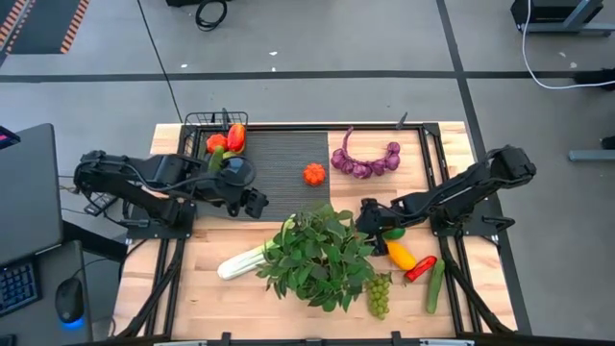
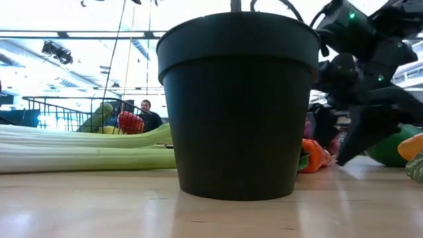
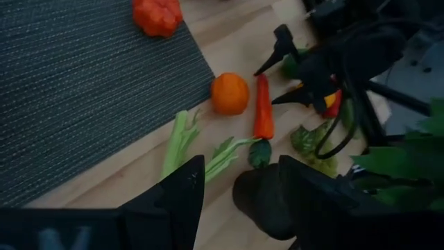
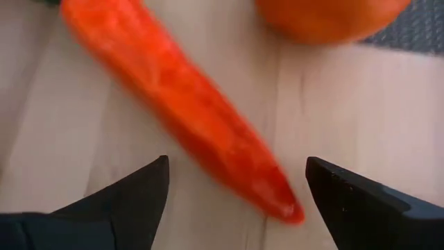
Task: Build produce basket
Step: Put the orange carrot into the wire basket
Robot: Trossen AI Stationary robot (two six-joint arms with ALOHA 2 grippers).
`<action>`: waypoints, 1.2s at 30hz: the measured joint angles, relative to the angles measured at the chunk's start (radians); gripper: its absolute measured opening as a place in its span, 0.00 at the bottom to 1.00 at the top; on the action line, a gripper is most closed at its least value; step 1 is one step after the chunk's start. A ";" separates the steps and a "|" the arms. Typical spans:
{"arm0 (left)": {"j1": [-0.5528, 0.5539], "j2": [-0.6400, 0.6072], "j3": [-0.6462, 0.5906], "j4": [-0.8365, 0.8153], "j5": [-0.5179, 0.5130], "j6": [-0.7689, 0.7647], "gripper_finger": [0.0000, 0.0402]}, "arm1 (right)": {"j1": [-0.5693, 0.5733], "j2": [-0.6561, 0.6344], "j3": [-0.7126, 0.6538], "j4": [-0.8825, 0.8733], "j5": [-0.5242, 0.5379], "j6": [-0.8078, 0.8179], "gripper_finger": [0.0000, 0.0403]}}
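The black wire basket (image 1: pixel 213 126) stands at the mat's far left corner and holds red and orange peppers (image 1: pixel 231 138) and a green piece. A long orange-red vegetable (image 4: pixel 187 111) lies on the wood beside an orange (image 3: pixel 229 93). My right gripper (image 4: pixel 236 173) is open low over the vegetable's pointed end, one finger on each side and neither touching; it also shows in the high view (image 1: pixel 365 217). My left gripper (image 3: pixel 243 184) is open and holds nothing, raised over the mat's near edge (image 1: pixel 255 205).
A potted leafy plant (image 1: pixel 322 252) fills the table's middle, its black pot (image 2: pixel 238 99) close to both grippers. Celery (image 1: pixel 242 260), grapes (image 1: pixel 380 294), a yellow pepper (image 1: pixel 401 255), a red pepper (image 1: pixel 420 268), a cucumber (image 1: pixel 435 286), a lime (image 1: pixel 394 233), the purple bulb string (image 1: pixel 365 161) and an orange-red fruit (image 1: pixel 314 174) lie around.
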 joint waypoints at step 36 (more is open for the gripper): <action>0.172 0.015 0.001 0.088 0.000 0.523 0.47 | -0.141 -0.183 0.393 -0.702 -0.019 0.135 0.18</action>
